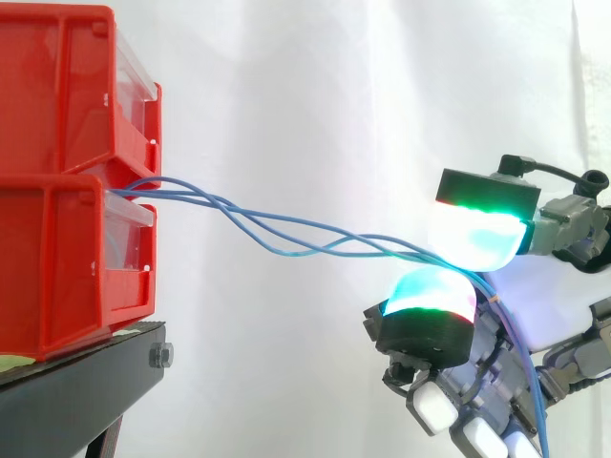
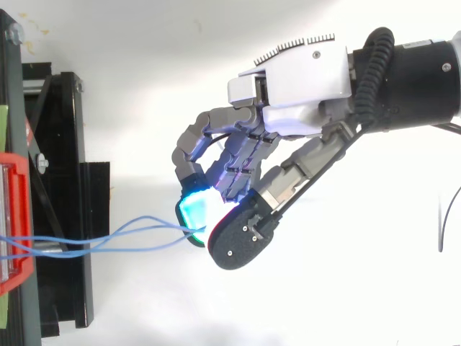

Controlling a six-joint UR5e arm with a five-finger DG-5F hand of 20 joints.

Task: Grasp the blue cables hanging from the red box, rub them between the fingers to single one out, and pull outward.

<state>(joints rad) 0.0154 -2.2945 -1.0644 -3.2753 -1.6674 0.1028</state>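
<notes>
Robot hand (image 2: 302, 86) pinches blue cables (image 1: 221, 203) from red bins (image 1: 57, 258).

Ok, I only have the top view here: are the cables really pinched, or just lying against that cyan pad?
Observer: Pinched. The side view shows the blue cables squeezed between two glowing pads of the hand, one pad above and one below.
Operator: Do they end at the pinch?
Observer: No. Past the pads they run on downward behind the fingers, to the bottom edge of the side view.
</notes>
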